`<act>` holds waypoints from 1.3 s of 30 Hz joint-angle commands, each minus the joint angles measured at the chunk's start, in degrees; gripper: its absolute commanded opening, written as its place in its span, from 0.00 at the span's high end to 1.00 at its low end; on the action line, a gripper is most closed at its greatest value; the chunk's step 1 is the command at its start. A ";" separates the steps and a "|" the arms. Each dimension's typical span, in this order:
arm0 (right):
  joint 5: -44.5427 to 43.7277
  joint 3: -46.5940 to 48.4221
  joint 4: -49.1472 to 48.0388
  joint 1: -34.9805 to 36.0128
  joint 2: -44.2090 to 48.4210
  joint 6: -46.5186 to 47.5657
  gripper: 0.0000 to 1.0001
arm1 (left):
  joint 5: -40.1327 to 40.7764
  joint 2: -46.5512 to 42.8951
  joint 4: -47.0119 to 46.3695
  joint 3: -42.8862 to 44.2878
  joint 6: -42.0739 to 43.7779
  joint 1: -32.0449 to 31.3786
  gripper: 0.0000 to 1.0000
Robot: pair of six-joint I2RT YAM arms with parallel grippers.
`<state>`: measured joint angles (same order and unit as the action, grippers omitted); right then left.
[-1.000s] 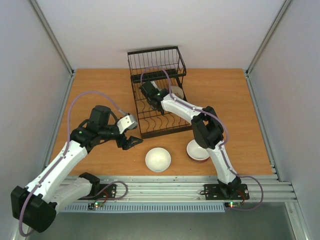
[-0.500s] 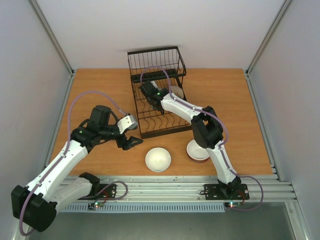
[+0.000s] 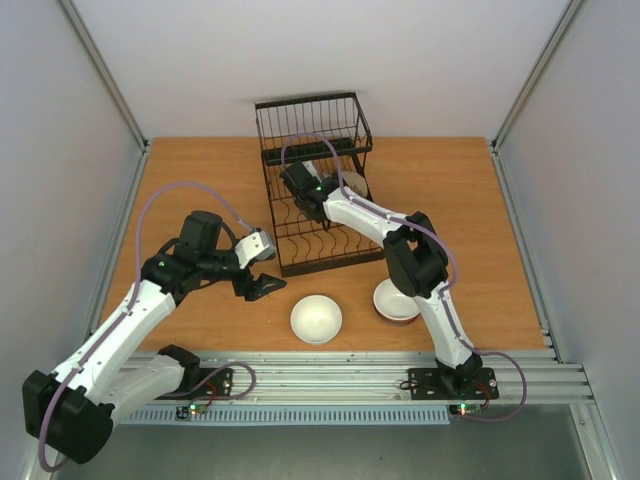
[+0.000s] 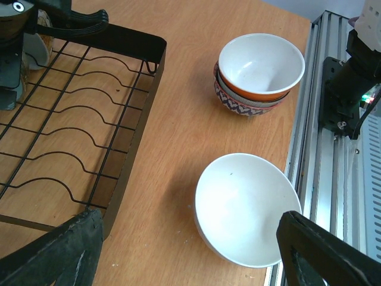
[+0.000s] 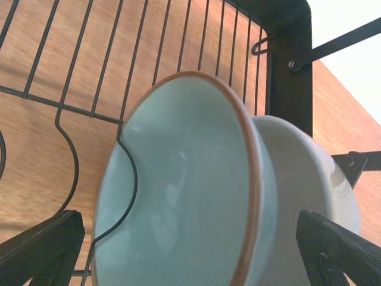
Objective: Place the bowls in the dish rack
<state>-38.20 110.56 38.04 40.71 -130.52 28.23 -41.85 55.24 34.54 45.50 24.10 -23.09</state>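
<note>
The black wire dish rack [image 3: 318, 232] stands at the table's middle back. In the right wrist view a pale green bowl [image 5: 178, 190] with a brown rim stands on edge in the rack's dividers, a cream bowl [image 5: 312, 190] leaning right behind it. My right gripper [image 5: 190, 256] is open, its fingers wide on either side of these two bowls. A white bowl [image 4: 247, 208] sits upright on the table. Beyond it is a stack [image 4: 261, 71] with an orange bowl on top of a blue-patterned one. My left gripper [image 4: 190, 262] hovers open and empty just left of the white bowl.
The rack's taller basket section [image 3: 310, 125] rises at its far end. A metal rail [image 3: 350, 362] runs along the near table edge, close to the white bowl [image 3: 316, 318]. My right arm's elbow [image 3: 415, 262] overhangs the bowl stack [image 3: 396, 302]. White walls close in both sides.
The right gripper's jaws have spread wider around the bowls in the rack. Both arms stay where they were, and the bowls on the table have not moved.
</note>
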 commanded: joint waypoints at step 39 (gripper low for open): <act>16.60 -51.29 -5.39 -0.34 62.30 -20.98 0.01 | 19.94 28.69 3.88 7.67 1.57 -20.92 0.25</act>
<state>-23.64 61.17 33.06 39.86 -70.37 10.31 -25.04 81.41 40.27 51.07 27.16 -42.70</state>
